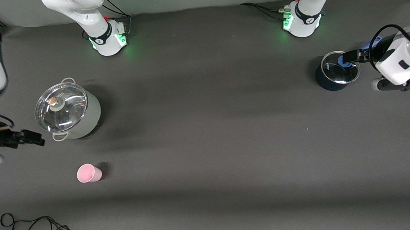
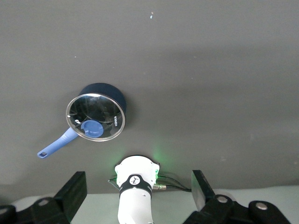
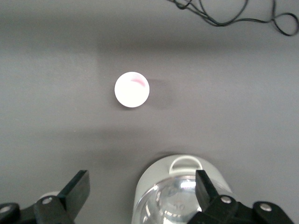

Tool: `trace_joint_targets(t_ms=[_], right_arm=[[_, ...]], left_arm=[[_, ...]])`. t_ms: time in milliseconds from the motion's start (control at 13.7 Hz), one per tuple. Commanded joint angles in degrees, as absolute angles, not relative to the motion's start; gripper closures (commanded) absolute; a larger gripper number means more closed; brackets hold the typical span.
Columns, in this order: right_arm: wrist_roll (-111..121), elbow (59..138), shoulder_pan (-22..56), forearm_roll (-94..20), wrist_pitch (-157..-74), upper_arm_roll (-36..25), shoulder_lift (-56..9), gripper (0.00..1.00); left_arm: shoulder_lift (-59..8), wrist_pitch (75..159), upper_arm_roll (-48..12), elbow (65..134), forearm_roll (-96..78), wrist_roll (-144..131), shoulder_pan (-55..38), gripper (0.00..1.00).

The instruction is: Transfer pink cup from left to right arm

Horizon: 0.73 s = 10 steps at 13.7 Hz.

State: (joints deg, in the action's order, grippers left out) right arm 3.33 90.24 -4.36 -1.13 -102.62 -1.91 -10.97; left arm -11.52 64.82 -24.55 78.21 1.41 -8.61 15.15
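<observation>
**On the surface: cup stands free, both tools aloft**

Toward the right arm's end of the surface (image 1: 206,129), the cup (image 1: 89,173) stands upright, touched by nothing, nearer the front camera than the grey pot (image 1: 68,113) with its glass lid. The right tool (image 3: 142,189) hangs spread over the surface beside that pot; the front view cuts most of its arm off at the edge. The left tool (image 2: 138,189) is spread too, up over the left arm's end near the blue saucepan (image 1: 336,71), whose handle it partly hides in the front view.
</observation>
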Motion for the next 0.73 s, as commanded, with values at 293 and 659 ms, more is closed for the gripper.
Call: trace_joint_targets(t_ms=[293,659], right_arm=[[-4.5,84.0,-2.1,-3.2,-95.6,-1.6,-9.8,0.00],[-3.4,83.9,-2.0,-3.1,-92.9,-1.9,-7.7,0.00]], left_arm=[[-3.1,75.2,-6.2,87.2,1.8,-8.3,-3.0,0.00],[1.5,87.0,-5.9,94.0,1.3,-4.3,-2.4,0.00]])
